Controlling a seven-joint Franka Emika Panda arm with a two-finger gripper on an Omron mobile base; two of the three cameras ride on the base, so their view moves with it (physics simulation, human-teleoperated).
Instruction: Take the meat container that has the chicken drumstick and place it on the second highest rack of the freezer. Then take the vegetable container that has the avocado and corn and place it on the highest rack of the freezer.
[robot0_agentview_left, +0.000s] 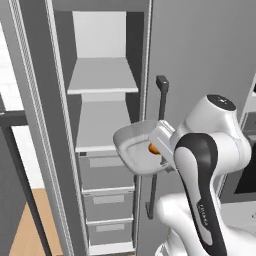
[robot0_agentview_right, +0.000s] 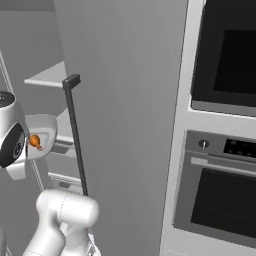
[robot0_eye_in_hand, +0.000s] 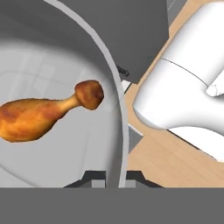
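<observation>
The meat container (robot0_agentview_left: 131, 145) is a pale grey oval tray, held tilted in the air just in front of the freezer (robot0_agentview_left: 60, 125). It hangs level with the second highest rack (robot0_agentview_left: 100, 130), the shelf directly over the drawers. The chicken drumstick (robot0_eye_in_hand: 39, 114) lies inside it, orange-brown, and is also seen from the base (robot0_agentview_left: 153, 148) (robot0_agentview_right: 35, 141). My gripper (robot0_eye_in_hand: 114, 177) is shut on the tray's rim (robot0_eye_in_hand: 118, 131), one finger on each side of it. The highest rack (robot0_agentview_left: 102, 77) above is bare. The vegetable container with the avocado and corn is out of view.
The freezer door (robot0_agentview_left: 200, 50) stands open to the left, and the closed neighbouring door's long dark handle (robot0_agentview_left: 160, 100) is close behind the tray. Three grey drawers (robot0_agentview_left: 106, 172) sit under the shelves. An oven-and-microwave column (robot0_agentview_right: 220, 200) stands to the right. Wooden floor (robot0_eye_in_hand: 175, 162) lies below.
</observation>
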